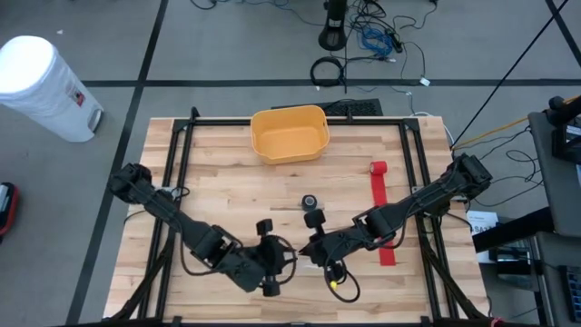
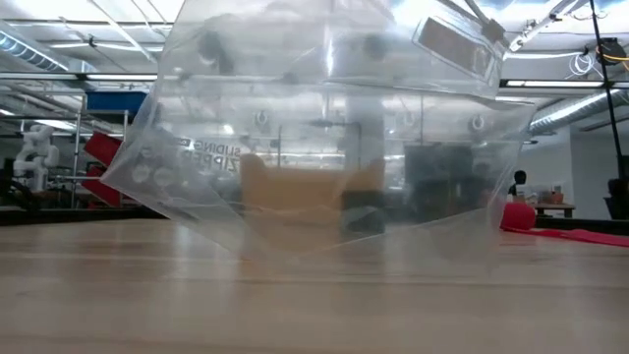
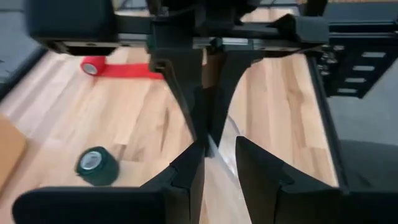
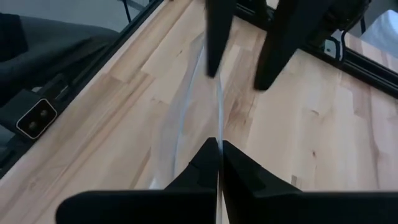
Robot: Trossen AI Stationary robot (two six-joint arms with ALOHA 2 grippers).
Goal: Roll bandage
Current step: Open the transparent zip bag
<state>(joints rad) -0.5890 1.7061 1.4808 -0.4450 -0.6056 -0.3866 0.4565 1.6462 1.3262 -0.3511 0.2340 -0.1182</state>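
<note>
**Observer:** What have your grippers got?

**Operator:** My right gripper (image 4: 219, 163) has its fingers pressed together on the edge of a clear plastic zipper bag (image 2: 324, 138); the film runs straight up from between the tips. My left gripper (image 3: 217, 168) faces it from just across that same edge. Its fingers stand a little apart, with the thin film in the gap. I can't tell whether they actually pinch it.

**Observer:** Where do they sit?

**Operator:** From above, the left gripper (image 1: 277, 259) and right gripper (image 1: 318, 250) meet tip to tip near the front middle of the wooden table (image 1: 218, 195). The bag hangs between them, lifted, and fills most of the low view.

**Observer:** And the bandage?

**Operator:** The red bandage (image 1: 382, 209) lies beyond my right gripper, off to its outer side, apart from both hands. It is mostly unrolled into a flat strip, with a small rolled end at the far tip. A dark green roll (image 3: 97, 166) sits on the wood just past the two grippers, toward the yellow bin (image 1: 290, 133) at the far edge.
</note>
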